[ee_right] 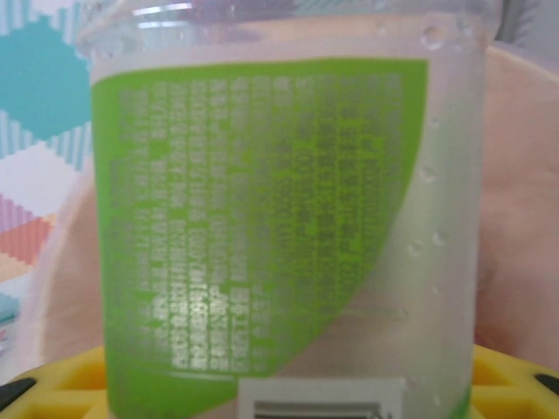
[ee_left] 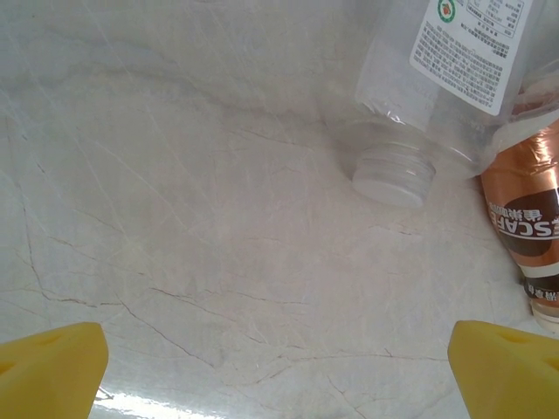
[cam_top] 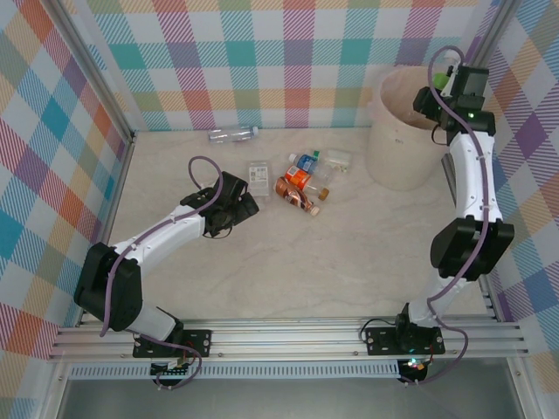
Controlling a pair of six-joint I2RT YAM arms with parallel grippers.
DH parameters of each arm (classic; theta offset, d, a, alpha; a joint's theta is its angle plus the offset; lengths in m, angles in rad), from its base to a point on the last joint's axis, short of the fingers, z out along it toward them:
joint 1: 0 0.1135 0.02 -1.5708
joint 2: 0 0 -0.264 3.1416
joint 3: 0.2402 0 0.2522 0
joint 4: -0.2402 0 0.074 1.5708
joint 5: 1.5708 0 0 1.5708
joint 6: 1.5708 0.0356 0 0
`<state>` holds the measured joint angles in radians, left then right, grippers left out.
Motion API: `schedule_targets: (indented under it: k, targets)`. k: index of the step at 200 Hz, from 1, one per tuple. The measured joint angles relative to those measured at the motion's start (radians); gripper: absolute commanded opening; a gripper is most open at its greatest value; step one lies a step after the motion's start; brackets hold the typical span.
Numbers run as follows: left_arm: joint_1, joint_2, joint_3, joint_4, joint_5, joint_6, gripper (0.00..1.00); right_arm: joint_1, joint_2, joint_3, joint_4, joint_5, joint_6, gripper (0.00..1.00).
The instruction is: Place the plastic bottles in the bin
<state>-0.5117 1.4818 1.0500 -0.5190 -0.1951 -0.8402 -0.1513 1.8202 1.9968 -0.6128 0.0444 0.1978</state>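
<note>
**A:** Right tool (cam_top: pixel 443 87)?

**B:** Clenched on a green-labelled bottle (ee_right: pixel 279 218), up over the right side of the bin (cam_top: pixel 389 161), which stands in the far right corner of the table (cam_top: pixel 332 271).

**A:** And the left tool (ee_left: pixel 279 380)?

**B:** Released, jaws wide, low over bare marble just beside a clear bottle (ee_left: pixel 393 105) at the left edge of the bottle heap (cam_top: pixel 306 182).

**A:** Room to move?

**B:** The table's near half lies open. A lone bottle (cam_top: pixel 233 133) lies along the far wall.
</note>
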Motion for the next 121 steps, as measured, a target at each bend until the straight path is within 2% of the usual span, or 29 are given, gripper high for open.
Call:
schedule_targets:
  k: [62,93,121]
  targets:
    - [0.0,-0.002,0.0,-0.003,-0.008,0.003,1.0,-0.013,0.162,0.232,-0.131,0.167,-0.086,0.49]
    - [0.0,-0.009,0.0,-0.004,-0.01,0.003,1.0,-0.013,0.249,0.368,-0.195,0.257,-0.1,0.64]
    - [0.003,-0.01,0.0,-0.006,-0.016,0.003,1.0,-0.013,0.267,0.386,-0.228,0.311,-0.1,0.75]
